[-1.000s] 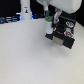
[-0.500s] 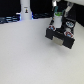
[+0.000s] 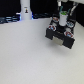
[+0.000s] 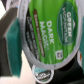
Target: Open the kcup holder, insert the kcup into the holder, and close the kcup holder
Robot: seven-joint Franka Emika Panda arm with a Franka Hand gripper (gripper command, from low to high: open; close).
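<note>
- One kcup (image 4: pixel 47 35) fills nearly the whole wrist view; its green foil top, with pale lettering across it, is turned toward the lens, and it is judged to be gripped, since it sits hard against the camera.
- At about 9 o'clock of that pod a teal and black block is seen, possibly a finger pad, though this cannot be told for sure.
- At about 6 o'clock a second round pod top (image 4: pixel 42 75) with a dark, pale-rimmed face is glimpsed, probably one already seated in a slot.
- Farther off, in the exterior view, the gripper (image 3: pixel 62 21) hangs over the kcup holder (image 3: pixel 61 34), which lies at about 2 o'clock on the white table (image 3: pixel 25 55); its front looks drawn out toward the viewer, so the drawer is judged to be open.
- Jaw state is not shown outright; narrow jaws closed about the pod are inferred only.
- Insertion is taken as the step in hand, with closing not yet done.
- Descent should be kept vertical and slow, the pod being centred over an empty round slot and kept clear of seated pods.
- Release should be made only once the rim rests on the slot edge, so that tipping is avoided.
- At about 11 o'clock, farthest away, a white upright object (image 3: pixel 24 10) stands well apart and needs no attention.
</note>
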